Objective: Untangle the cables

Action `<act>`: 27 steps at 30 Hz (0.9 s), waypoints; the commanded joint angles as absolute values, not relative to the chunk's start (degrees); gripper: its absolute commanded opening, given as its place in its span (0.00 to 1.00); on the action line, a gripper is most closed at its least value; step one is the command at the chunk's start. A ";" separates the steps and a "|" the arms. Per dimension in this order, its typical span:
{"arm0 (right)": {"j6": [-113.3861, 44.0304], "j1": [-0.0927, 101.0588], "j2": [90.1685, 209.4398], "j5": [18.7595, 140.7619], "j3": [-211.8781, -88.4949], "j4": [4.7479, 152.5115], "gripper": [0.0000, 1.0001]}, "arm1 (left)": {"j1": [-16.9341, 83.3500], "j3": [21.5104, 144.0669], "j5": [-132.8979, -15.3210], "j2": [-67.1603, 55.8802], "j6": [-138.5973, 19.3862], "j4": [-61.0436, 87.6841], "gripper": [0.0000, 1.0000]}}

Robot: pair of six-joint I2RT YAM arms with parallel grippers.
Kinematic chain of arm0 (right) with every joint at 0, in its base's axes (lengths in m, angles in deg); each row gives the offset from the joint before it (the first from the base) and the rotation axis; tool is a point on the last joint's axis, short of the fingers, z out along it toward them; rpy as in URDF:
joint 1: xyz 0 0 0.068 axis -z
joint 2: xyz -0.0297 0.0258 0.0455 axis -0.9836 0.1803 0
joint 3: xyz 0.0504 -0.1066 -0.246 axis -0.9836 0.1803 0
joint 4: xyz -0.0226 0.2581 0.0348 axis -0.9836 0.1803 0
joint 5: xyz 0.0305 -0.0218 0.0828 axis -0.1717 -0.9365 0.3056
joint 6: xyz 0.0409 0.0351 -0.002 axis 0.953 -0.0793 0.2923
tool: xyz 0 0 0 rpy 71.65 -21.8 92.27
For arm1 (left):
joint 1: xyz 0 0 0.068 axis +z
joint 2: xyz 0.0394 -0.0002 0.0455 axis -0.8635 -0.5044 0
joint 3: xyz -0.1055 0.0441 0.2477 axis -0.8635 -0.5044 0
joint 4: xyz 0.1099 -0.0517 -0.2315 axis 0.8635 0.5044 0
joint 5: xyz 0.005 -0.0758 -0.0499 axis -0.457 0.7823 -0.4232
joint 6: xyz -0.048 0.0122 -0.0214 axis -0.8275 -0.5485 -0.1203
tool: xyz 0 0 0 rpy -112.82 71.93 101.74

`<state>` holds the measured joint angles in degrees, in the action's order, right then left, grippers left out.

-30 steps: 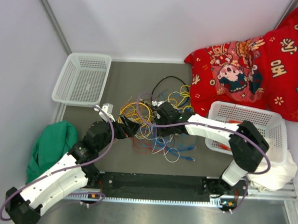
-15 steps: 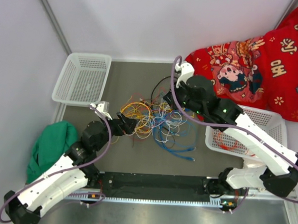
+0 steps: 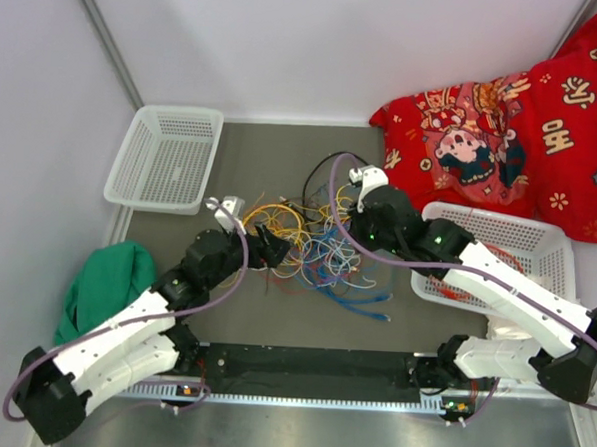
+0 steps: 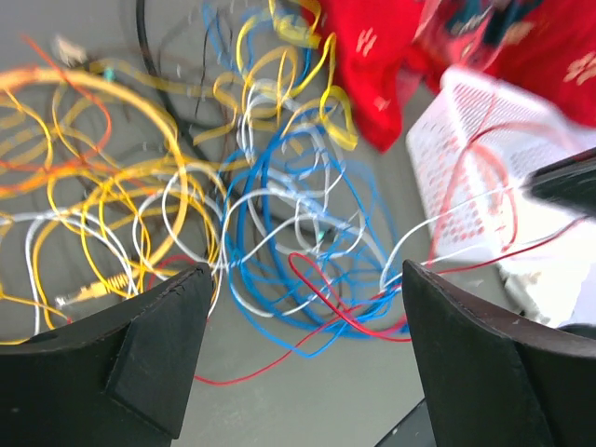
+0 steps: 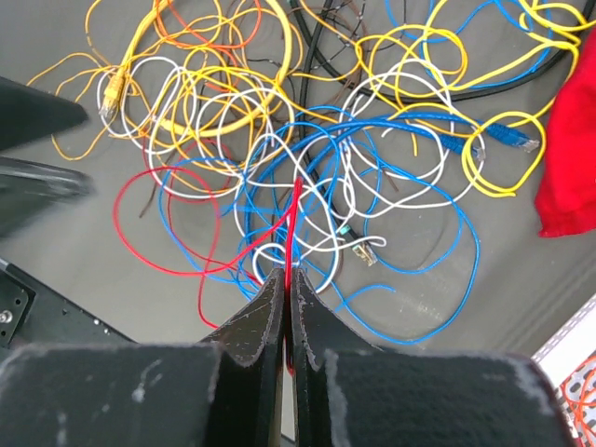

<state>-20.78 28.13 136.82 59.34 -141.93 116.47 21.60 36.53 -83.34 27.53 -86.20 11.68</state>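
Observation:
The cables (image 3: pixel 312 249) lie in a loose tangle of yellow, orange, red, blue, white and black loops on the grey table. My right gripper (image 3: pixel 346 236) hangs over the pile's right side. In the right wrist view it (image 5: pixel 287 273) is shut on a thin red cable (image 5: pixel 292 214), which rises taut from the blue and white loops (image 5: pixel 372 186). My left gripper (image 3: pixel 267 250) sits at the pile's left edge. In the left wrist view it (image 4: pixel 307 275) stands open, with blue cable loops (image 4: pixel 279 233) and a red strand (image 4: pixel 326 289) beyond its jaws and nothing between them.
A white basket (image 3: pixel 167 157) stands at the far left. Another white basket (image 3: pixel 498 239) at the right holds orange-red wire. A red printed cushion (image 3: pixel 503 134) lies at the back right, a green cloth (image 3: pixel 105 283) at the left and a white cloth (image 3: pixel 552 352) at the right front.
My right arm swung up and back from the pile with its jaws shut, and is now held higher over it. My left gripper moved right toward the tangle, its jaws narrowing slightly.

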 commanded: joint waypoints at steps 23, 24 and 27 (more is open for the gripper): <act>-17.32 28.02 127.70 58.15 -138.45 117.15 0.00 | 17.61 43.57 -62.77 -11.17 -89.16 -14.55 0.78; -17.41 28.11 127.78 58.15 -138.54 117.15 0.00 | 17.26 44.88 -62.34 -13.70 -89.07 -14.29 0.73; -17.67 28.02 127.44 58.06 -139.06 117.58 0.00 | 16.38 47.61 -60.23 -17.85 -88.37 -13.67 0.55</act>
